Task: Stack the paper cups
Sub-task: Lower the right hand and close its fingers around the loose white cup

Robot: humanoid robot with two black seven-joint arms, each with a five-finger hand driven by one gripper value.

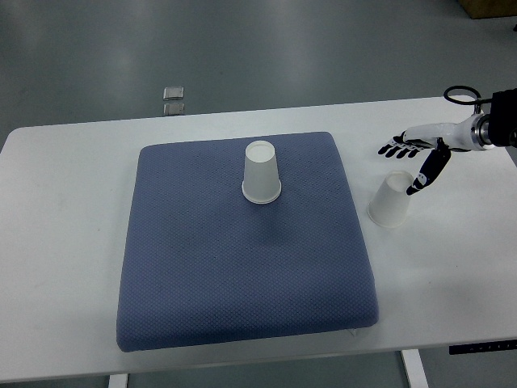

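Right robot hand (416,158) with fingers spread wide, gripping nothing, just beyond the blue cushion's (242,267) right edge. White surface (73,242) under the cushion. One paper cup (262,172) upside down on the cushion, near its far edge. Second paper cup (391,200) upside down off the cushion's right side, beneath the fingers.

Only one cup (262,173) stands on the otherwise bare cushion (242,275).
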